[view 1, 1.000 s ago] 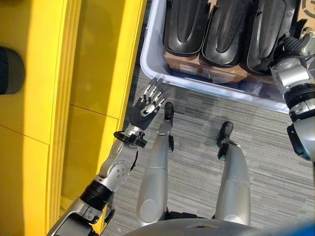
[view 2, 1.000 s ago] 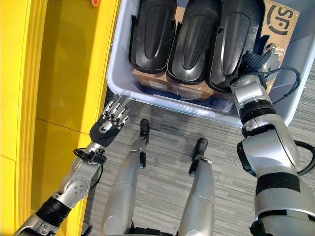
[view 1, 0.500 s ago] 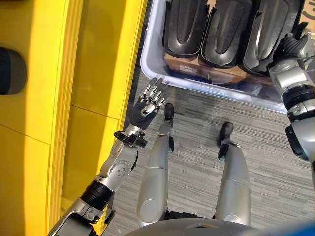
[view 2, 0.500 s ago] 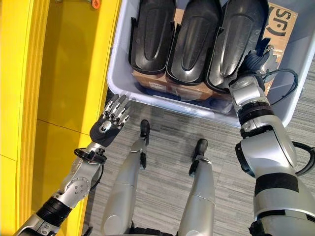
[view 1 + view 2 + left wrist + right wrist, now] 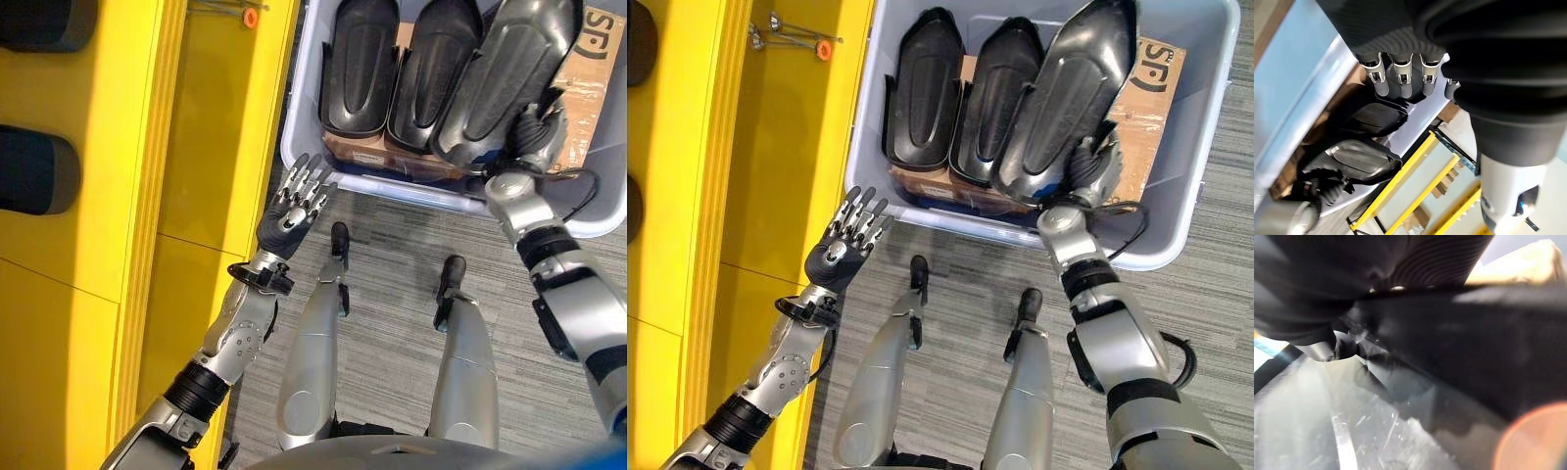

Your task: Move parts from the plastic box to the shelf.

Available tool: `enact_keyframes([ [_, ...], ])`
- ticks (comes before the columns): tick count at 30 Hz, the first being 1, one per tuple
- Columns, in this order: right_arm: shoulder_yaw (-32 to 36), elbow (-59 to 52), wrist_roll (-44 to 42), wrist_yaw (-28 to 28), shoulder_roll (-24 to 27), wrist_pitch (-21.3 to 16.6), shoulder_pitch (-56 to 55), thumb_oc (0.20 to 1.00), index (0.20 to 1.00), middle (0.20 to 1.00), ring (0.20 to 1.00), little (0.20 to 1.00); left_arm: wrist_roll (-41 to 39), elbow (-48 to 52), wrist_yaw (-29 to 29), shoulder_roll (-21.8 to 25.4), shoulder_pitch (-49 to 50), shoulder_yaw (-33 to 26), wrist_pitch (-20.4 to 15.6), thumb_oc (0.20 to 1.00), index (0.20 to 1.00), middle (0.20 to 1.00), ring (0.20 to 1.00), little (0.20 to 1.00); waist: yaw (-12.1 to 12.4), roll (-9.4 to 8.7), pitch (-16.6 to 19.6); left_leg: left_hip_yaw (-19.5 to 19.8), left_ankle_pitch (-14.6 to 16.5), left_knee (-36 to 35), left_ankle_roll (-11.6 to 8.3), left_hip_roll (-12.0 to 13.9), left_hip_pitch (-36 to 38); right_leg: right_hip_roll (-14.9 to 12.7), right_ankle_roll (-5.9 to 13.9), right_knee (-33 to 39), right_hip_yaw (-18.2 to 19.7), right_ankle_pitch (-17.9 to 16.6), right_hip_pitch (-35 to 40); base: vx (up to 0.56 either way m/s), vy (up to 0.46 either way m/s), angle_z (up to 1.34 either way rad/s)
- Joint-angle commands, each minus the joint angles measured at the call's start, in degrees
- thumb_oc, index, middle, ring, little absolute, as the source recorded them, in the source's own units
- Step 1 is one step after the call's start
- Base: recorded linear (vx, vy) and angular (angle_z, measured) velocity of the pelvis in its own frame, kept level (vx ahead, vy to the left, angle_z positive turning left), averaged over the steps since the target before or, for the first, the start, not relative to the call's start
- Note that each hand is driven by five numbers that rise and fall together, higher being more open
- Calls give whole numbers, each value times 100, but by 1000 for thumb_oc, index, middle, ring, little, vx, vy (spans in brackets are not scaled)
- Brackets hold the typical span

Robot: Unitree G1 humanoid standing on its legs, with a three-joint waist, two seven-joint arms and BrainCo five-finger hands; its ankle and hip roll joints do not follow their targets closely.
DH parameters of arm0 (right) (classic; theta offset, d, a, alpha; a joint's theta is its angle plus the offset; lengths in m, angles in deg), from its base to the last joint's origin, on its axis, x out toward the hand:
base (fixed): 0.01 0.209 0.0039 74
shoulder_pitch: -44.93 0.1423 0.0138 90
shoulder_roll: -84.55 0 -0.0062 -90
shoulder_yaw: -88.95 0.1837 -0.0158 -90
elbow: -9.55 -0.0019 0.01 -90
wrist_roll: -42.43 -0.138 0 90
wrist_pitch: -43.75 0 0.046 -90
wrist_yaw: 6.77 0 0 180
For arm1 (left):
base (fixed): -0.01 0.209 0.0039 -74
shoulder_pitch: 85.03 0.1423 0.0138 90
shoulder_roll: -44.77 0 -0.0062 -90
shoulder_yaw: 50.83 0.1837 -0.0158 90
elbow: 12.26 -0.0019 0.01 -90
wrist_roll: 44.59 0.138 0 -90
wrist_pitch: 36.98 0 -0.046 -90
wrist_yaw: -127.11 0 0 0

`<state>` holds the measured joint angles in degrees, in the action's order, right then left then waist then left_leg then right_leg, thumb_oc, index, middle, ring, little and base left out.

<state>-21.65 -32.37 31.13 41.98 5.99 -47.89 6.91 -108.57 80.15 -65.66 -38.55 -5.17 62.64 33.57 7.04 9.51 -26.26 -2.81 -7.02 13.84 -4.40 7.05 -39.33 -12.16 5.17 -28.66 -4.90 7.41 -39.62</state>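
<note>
Right hand [image 5: 1095, 166] apparently grips tilted black part [image 5: 1065, 93]; left hand [image 5: 844, 250] open.

Grey striped carpet floor [image 5: 392, 323] beside yellow racking [image 5: 206, 147]

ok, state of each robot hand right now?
Left robot hand: open, holding nothing, beside the plastic box.
Right robot hand: closed on the rightmost black part, tilted up.

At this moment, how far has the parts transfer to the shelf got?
Done: dark parts already sit on the yellow shelf. In hand: the right hand grips one black part, tilted up above the plastic box. Left: two parts remain inside. Left hand idle, open.
</note>
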Motion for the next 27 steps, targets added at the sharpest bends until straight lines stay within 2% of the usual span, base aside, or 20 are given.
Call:
enact_keyframes([
  [1,323,-601,487,461,25,-614,258,200,200,200,200,200,52,197,-198,-36,-24,-56,-366,1000,1000,1000,1000,1000,-24,-77,-354,-179,586,-225,248,-411,446,373,-300,-2,-408,391,537,-6,10,-7],
  [5,498,-1336,736,522,13,-536,35,200,200,200,200,200,23,193,-246,-52,67,-159,-347,1000,1000,1000,1000,1000,-124,-133,-354,-232,593,-361,217,-350,846,359,-288,161,-383,385,879,-16,13,-13],
  [6,556,-1512,816,499,27,-522,34,200,200,200,200,200,17,215,-260,-42,44,-215,-327,1000,1000,1000,1000,1000,-120,-118,-354,-268,461,-417,243,-283,842,395,-325,253,-419,229,866,-63,-3,-10],
  [9,671,-2011,983,422,59,-364,-84,200,200,200,200,200,5,197,-299,-44,130,-298,-235,1000,1000,1000,1000,1000,-181,-174,-354,-283,508,-487,213,-240,1281,369,-305,380,-402,228,1287,8,-21,-10],
  [17,861,-2568,930,145,147,-230,-302,200,200,200,200,200,-11,153,-405,-58,312,-489,-117,1000,1000,1000,1000,1000,-260,-251,-354,-288,555,-658,146,-138,2100,363,-305,624,-409,249,2134,40,-13,-7],
  [20,902,-2763,798,-188,162,-194,-423,200,200,200,200,200,-2,177,-413,-57,396,-546,-62,1000,1000,1000,1000,1000,-267,-292,-301,-257,547,-744,118,-112,2377,374,-313,750,-440,248,2470,53,-7,-4],
  [22,885,-2864,621,-689,170,-100,-516,200,200,200,200,200,39,172,-427,-65,480,-601,0,1000,1000,1000,1000,1000,-254,-337,-192,-224,536,-813,92,-87,2527,380,-319,856,-474,247,2681,80,3,0],
  [26,668,-3158,-434,-1714,108,110,-771,200,200,200,200,200,123,145,-426,-102,707,-758,194,1000,1000,1000,1000,1000,-174,-456,89,-145,429,-1003,15,9,2794,419,-335,1111,-560,214,3118,98,2,7],
  [27,644,-3213,-593,-1814,80,166,-829,200,200,200,200,200,141,139,-424,-100,743,-780,218,1000,1000,1000,1000,1000,-164,-476,137,-134,415,-1027,2,26,2825,426,-332,1146,-570,210,3170,97,4,17],
])
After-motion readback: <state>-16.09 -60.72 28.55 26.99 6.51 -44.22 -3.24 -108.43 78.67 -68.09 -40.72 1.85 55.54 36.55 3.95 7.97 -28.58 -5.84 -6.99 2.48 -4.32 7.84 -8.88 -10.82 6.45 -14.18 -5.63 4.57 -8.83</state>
